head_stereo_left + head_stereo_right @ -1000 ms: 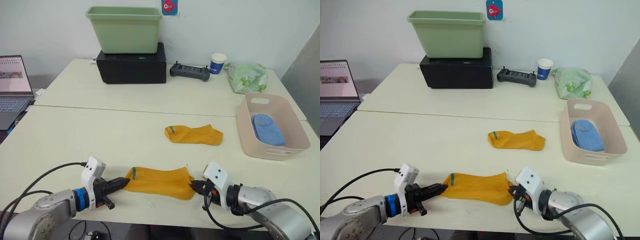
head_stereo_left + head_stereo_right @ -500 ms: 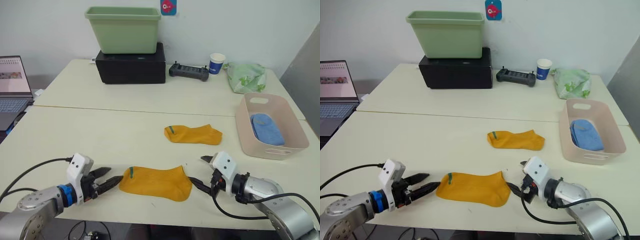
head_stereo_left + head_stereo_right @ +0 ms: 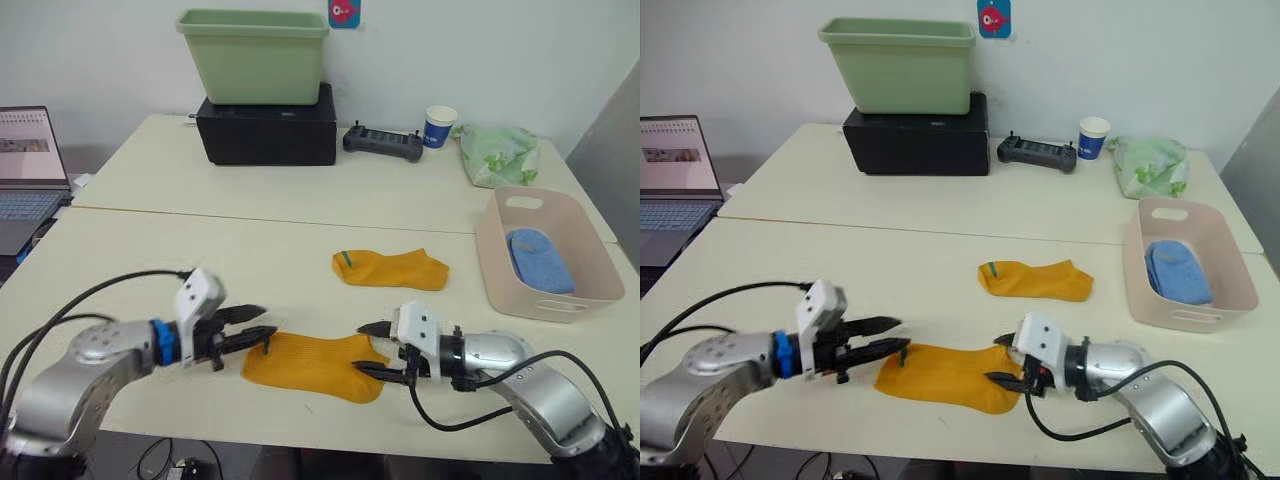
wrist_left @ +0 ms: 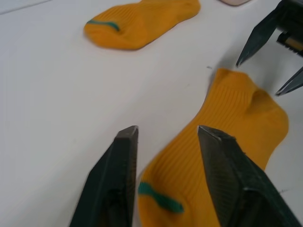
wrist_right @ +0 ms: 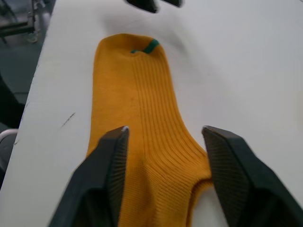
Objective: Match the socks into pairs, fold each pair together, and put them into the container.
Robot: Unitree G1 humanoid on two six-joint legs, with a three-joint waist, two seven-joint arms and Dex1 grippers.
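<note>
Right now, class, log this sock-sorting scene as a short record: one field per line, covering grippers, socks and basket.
left gripper: open, at the near sock's green-marked end
right gripper: open, at that sock's other end
near sock: mustard-yellow, flat on the table, not gripped
far sock: mustard-yellow, lying apart, further back
basket: pink, holds a blue sock bundle

Office or lab, plain pale tables; open laptop, handheld controller, paper cup, bare wall
</note>
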